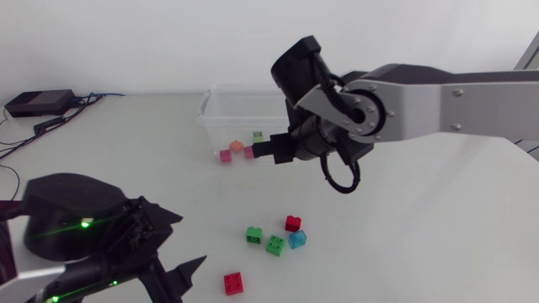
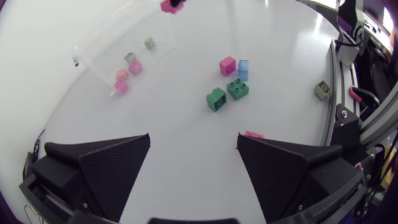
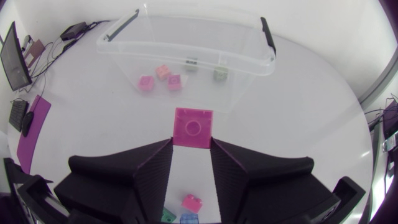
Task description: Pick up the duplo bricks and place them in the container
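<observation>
My right gripper (image 1: 264,151) is shut on a pink duplo brick (image 3: 192,127), held in the air just short of the near wall of the clear container (image 3: 244,93). Several small bricks lie in that container (image 1: 221,105), among them a pink one (image 3: 147,83) and an orange one (image 1: 237,146). On the table lie two green bricks (image 1: 253,235) (image 1: 275,245), a red brick (image 1: 292,223) and a blue brick (image 1: 297,240). Another red brick (image 1: 234,283) lies near my left gripper (image 2: 194,155), which is open and low over the table with nothing between its fingers.
A grey-olive brick (image 2: 322,90) sits near the table's edge, off to the side of my left gripper. Cables and a small black box (image 1: 38,103) lie at the table's far left corner.
</observation>
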Controlling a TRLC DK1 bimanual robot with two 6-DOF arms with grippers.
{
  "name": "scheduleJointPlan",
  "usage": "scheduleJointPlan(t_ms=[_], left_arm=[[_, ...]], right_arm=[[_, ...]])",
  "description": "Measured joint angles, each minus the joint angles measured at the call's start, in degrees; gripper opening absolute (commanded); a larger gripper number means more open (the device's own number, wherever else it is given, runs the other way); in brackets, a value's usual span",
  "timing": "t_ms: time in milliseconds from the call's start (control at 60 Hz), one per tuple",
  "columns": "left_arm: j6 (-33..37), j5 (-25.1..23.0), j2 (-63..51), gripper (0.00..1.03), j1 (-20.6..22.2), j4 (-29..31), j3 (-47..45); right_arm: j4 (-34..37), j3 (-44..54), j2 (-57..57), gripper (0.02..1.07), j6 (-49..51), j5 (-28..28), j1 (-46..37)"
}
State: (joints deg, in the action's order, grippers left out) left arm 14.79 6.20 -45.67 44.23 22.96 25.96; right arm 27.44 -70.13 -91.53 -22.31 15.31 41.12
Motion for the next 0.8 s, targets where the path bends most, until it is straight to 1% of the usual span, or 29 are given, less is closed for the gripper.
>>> scheduleJointPlan(t_ms=[50, 83, 100, 150, 183, 233, 283, 367, 500, 567, 617, 767, 800], left_arm=[[-0.2, 0.0, -3.02, 0.97, 2.12, -0.85, 0.0], [-0.24, 0.0, -3.61, 0.97, 2.56, -1.03, 0.0], [-0.52, -0.13, -5.62, 0.97, 4.07, -1.49, 0.0], [-0.92, -0.2, -9.05, 0.97, 6.14, -2.12, 0.02], [-1.09, -0.22, -10.43, 0.97, 6.75, -2.38, 0.02], [-1.27, -0.24, -14.99, 0.96, 8.74, -2.86, 0.02], [-1.27, -0.24, -17.97, 0.96, 9.53, -3.34, 0.24], [-1.25, -0.24, -24.35, 0.96, 9.84, -4.17, 1.64], [-1.22, -0.35, -29.64, 0.96, 9.84, -6.03, 3.69], [-1.01, -0.42, -32.44, 0.96, 9.84, -6.86, 5.22], [-0.81, -0.44, -35.04, 0.96, 9.62, -7.06, 6.45], [-0.46, -1.49, -39.52, 0.96, 9.03, -7.02, 7.89], [-0.35, -1.7, -40.0, 0.93, 9.03, -7.02, 8.22]], right_arm=[[1.09, -0.42, 1.14, 0.08, 0.52, 0.02, -0.59], [1.42, -0.72, 1.66, 0.08, 1.07, 0.04, -1.18], [1.57, -0.98, 1.92, 0.08, 1.22, 0.04, -1.46], [1.95, -1.92, 2.38, 0.08, 2.03, 0.09, -2.32], [2.12, -2.27, 2.54, 0.08, 2.29, 0.17, -2.6], [2.38, -3.85, 3.13, 0.08, 3.45, 0.17, -3.61], [2.38, -5.01, 3.41, 0.08, 4.0, -0.07, -4.28], [2.14, -8.15, 3.45, 0.08, 5.25, -0.26, -5.9], [0.87, -11.13, 3.02, 0.08, 6.34, -1.22, -7.58], [-0.07, -12.9, 1.79, 0.09, 6.8, -2.05, -8.52], [-0.7, -14.23, 0.04, 0.11, 7.41, -3.08, -9.46], [-2.47, -17.05, -4.61, 0.11, 7.63, -5.18, -10.78], [-2.86, -17.66, -5.77, 0.11, 7.63, -5.75, -10.88]])
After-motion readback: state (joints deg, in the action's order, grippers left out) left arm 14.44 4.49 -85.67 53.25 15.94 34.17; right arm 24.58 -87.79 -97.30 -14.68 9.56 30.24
